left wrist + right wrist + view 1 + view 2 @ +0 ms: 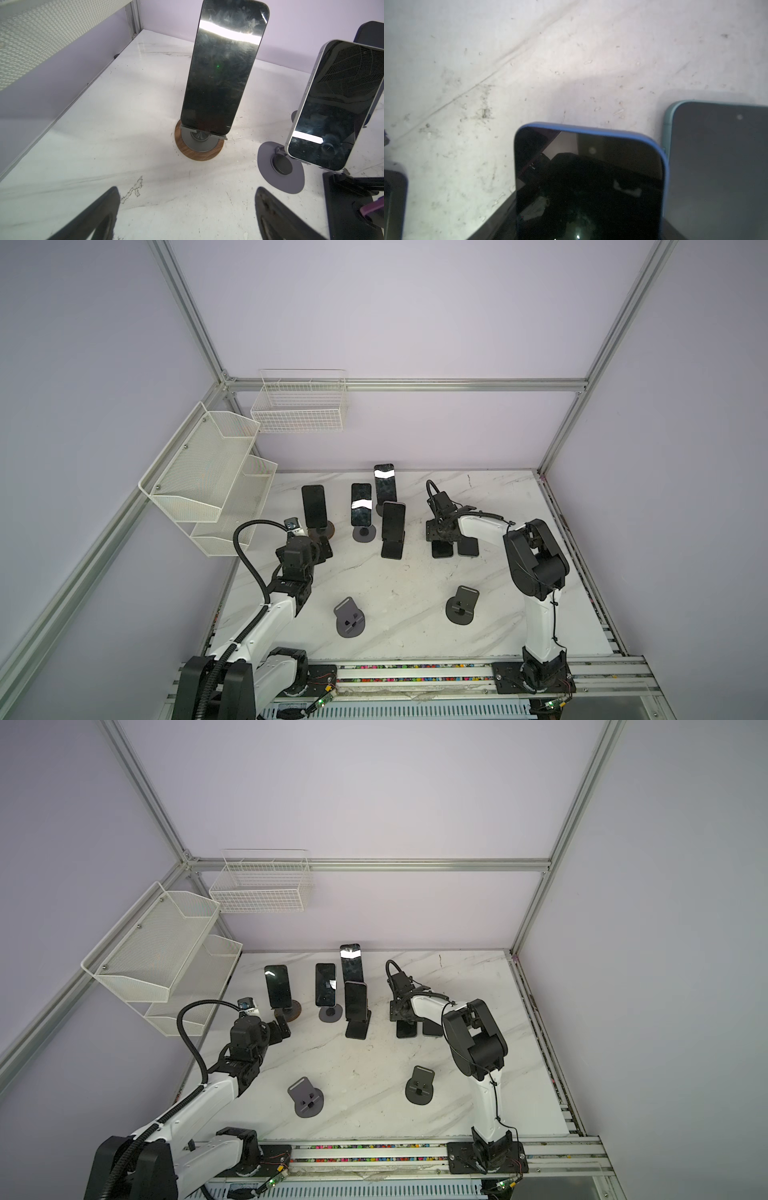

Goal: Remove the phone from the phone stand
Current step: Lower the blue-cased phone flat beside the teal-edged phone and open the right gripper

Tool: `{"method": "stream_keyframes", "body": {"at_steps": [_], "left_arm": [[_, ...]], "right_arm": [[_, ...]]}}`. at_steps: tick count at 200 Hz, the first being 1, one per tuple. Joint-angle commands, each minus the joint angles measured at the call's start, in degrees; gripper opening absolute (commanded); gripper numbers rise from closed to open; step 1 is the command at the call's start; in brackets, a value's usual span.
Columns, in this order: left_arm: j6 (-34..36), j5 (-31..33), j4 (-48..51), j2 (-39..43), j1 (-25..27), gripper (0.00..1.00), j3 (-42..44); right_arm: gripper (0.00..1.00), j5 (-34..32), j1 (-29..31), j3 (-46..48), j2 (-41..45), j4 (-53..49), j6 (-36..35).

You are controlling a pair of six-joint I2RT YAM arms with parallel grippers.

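— What is hanging on the lilac walls [415, 302]?
— A white wire basket [301, 406] is hanging on the back wall by the corner. A two-tier white mesh shelf [208, 472] is hanging on the side wall near it.
— And below?
— A white marble-patterned tabletop [415, 585] is lying inside an aluminium frame [415, 384], with coloured bits [415, 667] showing along the front rail.

2 white arms [272, 616], black joints [536, 568], corrugated black cable [246, 558]
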State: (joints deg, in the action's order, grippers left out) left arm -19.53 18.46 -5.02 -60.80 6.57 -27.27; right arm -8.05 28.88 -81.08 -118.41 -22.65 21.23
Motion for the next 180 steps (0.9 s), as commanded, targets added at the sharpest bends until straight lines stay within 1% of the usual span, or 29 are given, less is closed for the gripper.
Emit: {"method": "stream_keyframes", "body": {"at_steps": [1, 121, 180], "left_arm": [[-0.8, 0.7, -1.3, 0.5, 0.4, 1.00, -0.1], [-0.9, 0.7, -1.3, 0.6, 0.4, 1.00, -0.1], [-0.9, 0.8, -1.2, 0.9, 0.4, 1.00, 0.0]], "right_arm": [[0.77, 0.6, -0.2, 3.4, -4.1, -4.2, -0.1], [0.81, 0.0, -0.3, 3.9, -4.3, -3.8, -0.4], [0.81, -0.2, -0.3, 3.8, -3.4, -3.7, -0.4]]}}
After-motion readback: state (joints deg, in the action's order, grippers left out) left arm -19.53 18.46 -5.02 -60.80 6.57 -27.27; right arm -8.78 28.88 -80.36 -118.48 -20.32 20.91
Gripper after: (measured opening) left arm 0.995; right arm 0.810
